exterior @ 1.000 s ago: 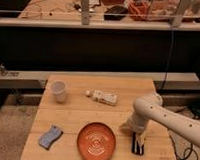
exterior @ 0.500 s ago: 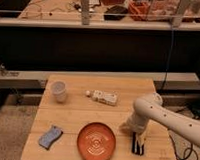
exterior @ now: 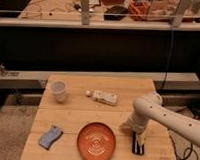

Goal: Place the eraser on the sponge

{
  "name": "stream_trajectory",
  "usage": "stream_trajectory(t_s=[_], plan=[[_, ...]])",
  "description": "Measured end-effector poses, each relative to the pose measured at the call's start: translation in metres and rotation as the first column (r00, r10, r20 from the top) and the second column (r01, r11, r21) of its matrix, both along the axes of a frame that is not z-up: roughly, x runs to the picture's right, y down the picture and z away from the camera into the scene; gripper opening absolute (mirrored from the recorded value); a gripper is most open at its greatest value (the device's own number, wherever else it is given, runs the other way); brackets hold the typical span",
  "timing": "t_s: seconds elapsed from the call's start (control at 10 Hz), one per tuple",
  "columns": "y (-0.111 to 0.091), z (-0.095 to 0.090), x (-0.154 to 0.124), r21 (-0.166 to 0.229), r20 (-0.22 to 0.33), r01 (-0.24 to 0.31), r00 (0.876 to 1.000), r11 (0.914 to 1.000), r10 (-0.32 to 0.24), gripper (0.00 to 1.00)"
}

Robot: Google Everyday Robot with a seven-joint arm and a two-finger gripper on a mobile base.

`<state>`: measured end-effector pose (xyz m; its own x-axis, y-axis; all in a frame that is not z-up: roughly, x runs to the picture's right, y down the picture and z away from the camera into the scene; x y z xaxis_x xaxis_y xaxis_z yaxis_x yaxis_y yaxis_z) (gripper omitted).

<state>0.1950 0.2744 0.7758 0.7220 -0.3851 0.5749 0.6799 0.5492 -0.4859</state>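
My end effector (exterior: 136,144) hangs low over the counter (exterior: 82,119); it is open. The sponge (exterior: 50,136) lies well to its left, beyond the plate (exterior: 96,142).

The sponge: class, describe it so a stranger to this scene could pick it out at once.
On the wooden table, look to the near-left corner, left of the round orange plate; the gripper is down at the near-right. The sponge lies flat there, in front of the white cup. It alone is blue-grey with wavy edges.
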Motion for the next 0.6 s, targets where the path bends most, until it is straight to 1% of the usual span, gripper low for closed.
stream_trajectory(t_s=[0.6], plan=[[-0.0020, -0.0008, 0.0002, -0.003, -0.006, -0.003, 1.000, 1.0000, 0.003, 0.80]])
